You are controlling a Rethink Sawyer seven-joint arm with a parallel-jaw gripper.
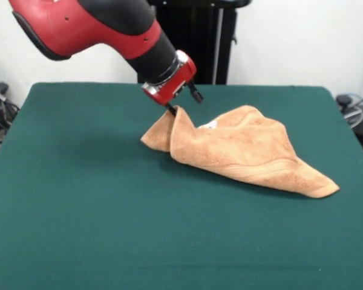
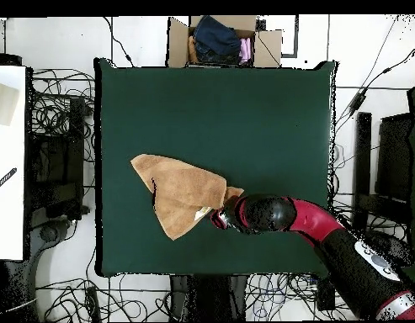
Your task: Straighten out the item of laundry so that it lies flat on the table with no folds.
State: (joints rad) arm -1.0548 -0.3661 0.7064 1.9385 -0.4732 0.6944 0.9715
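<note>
The gripper [image 1: 174, 109] has its fingers open at a raised corner of the towel [image 1: 242, 151], that point standing off the green table [image 1: 78, 199] like the peak of a small tent. That spot makes sense: the cloth is still doubled over itself, and pulling one corner up and outward looks like the way to peel the upper layer off the lower.

From the front, the towel lies a little past the middle of the table and toward the right-hand edge. Its hemmed band runs down to a pointed corner resting flat near that edge. A small white label [image 1: 209, 125] shows just beside the lifted peak. From above, the cloth reads as a rough folded wedge, with the red and black arm [image 2: 328, 231] reaching across the table edge to its nearest corner.

Nothing else sits on the felt, so the towel has plenty of room to spread. Off the table, tangled cables [image 2: 63, 109] lie on the floor, and a cardboard box of clothes [image 2: 219, 40] stands against the far edge. None of it is in the way. I would judge the fold itself the only obstacle.
</note>
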